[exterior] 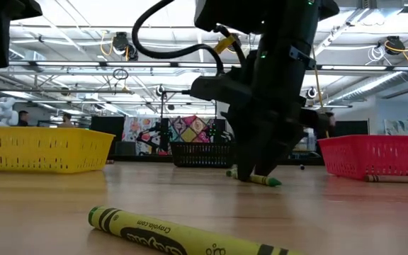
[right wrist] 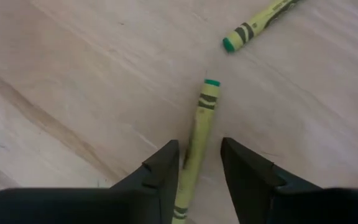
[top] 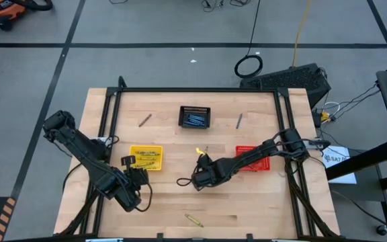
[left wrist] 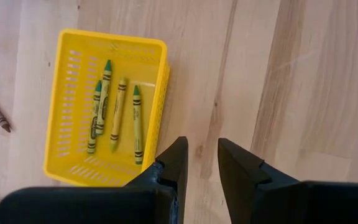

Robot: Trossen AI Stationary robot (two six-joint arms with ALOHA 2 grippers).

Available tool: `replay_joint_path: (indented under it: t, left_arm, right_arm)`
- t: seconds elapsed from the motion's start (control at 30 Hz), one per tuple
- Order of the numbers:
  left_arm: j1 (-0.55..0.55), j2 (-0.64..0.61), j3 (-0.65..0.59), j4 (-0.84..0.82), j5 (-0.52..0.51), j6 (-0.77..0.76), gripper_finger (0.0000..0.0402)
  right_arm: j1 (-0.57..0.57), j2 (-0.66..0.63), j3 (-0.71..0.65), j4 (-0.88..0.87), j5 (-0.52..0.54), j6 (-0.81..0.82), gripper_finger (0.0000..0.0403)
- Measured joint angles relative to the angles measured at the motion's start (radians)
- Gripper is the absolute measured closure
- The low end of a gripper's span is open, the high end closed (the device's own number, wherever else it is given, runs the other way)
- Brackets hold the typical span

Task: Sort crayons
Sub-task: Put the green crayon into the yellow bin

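Note:
My right gripper [right wrist: 199,163] points down at mid-table, open. Its two fingers stand on either side of a yellow-green crayon [right wrist: 199,134] that lies flat on the wood [exterior: 264,180]. A second yellow-green crayon [right wrist: 260,22] lies just beyond it. My left gripper [left wrist: 202,158] hovers open with nothing between its fingers, beside the yellow basket [left wrist: 157,93]. That basket holds several yellow-green crayons [left wrist: 114,112]. The black basket [top: 195,117] holds blue crayons, and the red basket [top: 254,160] sits under the right arm.
Loose crayons lie on the table: a brown one [top: 144,119] left of the black basket, another [top: 239,121] to its right, and a yellow-green one [top: 194,220] near the front edge [exterior: 183,237]. A dark frame [top: 200,90] borders the tabletop.

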Motion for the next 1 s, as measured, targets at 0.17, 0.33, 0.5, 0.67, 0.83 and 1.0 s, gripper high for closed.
replay_joint_path:
  t: [0.17, 0.33, 0.5, 0.67, 0.83, 1.0]
  left_arm:
    - [0.000, 0.001, 0.000, -0.002, 0.000, 0.000, 0.0319]
    - [0.000, 0.000, 0.000, -0.005, 0.000, 0.025, 0.0319]
    - [0.000, 0.000, 0.000, -0.011, 0.002, 0.023, 0.0319]
    - [-0.005, 0.000, -0.001, -0.016, 0.004, 0.017, 0.0319]
    - [-0.030, 0.000, 0.000, -0.021, 0.003, 0.016, 0.0319]
    - [-0.048, 0.000, -0.001, -0.020, -0.013, -0.013, 0.0319]
  right_arm:
    - [-0.001, 0.027, -0.001, -0.038, -0.030, 0.003, 0.0314]
    - [-0.001, 0.034, -0.001, -0.039, -0.051, -0.024, 0.0352]
    - [-0.001, 0.028, -0.002, -0.038, -0.066, -0.080, 0.0396]
    - [-0.001, -0.016, -0.003, -0.013, -0.073, -0.099, 0.0398]
    - [0.002, -0.079, -0.011, 0.102, -0.075, -0.147, 0.0400]
    - [-0.037, -0.106, -0.004, 0.342, -0.049, -0.260, 0.0402]
